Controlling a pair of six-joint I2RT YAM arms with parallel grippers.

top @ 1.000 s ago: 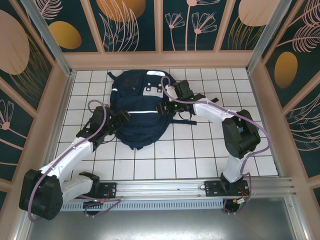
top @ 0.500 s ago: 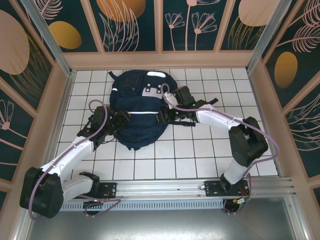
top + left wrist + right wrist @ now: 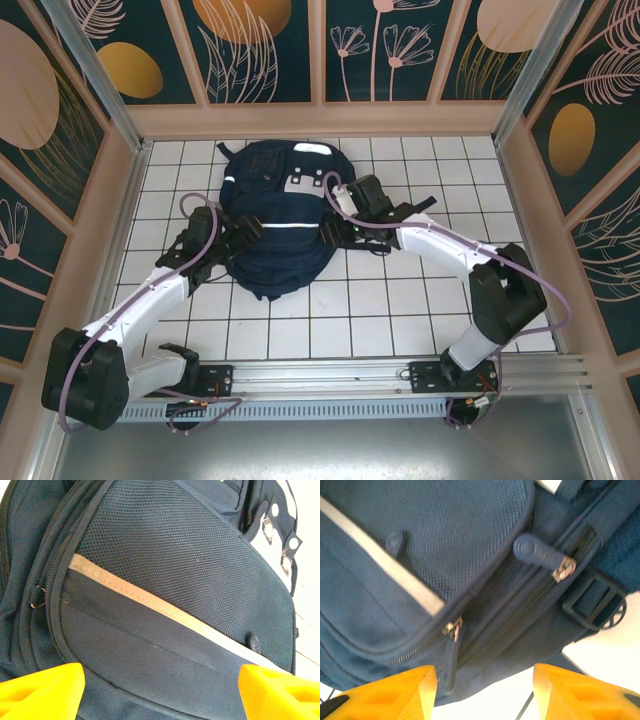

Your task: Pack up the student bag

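1. The student bag (image 3: 275, 225) lies flat on the white tiled worktop (image 3: 400, 300), left of centre and toward the far wall. No loose items are seen beside it.
2. Long axis: far to near. The end with the grey patches is far and the rounded end points back toward the arm bases.
3. The left hand (image 3: 243, 233) is at the bag's left flank. In its wrist view the yellow fingers (image 3: 42, 690) stand wide apart and released. Nothing lies between them, and mesh fabric and a pale stripe (image 3: 165, 612) lie just ahead.
4. The right hand (image 3: 330, 232) is at the bag's right flank, opposite the left one. Its fingers (image 3: 385, 692) are parted with bare worktop showing in the gap, so it is released and grasping nothing.
5. In the right wrist view two zip lines run side by side on a diagonal. A dark zip pull (image 3: 449, 665) hangs just beside one finger. A blue rubber tab (image 3: 537, 552) sits further up the other line, and a black strap buckle (image 3: 600, 605) lies beyond it.
6. Judgement: both zips look closed, so packing has not started.
7. Judgement: the right hand is nearer a zip. The dark pull lies directly ahead of it, slightly off the gap's centre, so a small sideways shift is needed before clenching.
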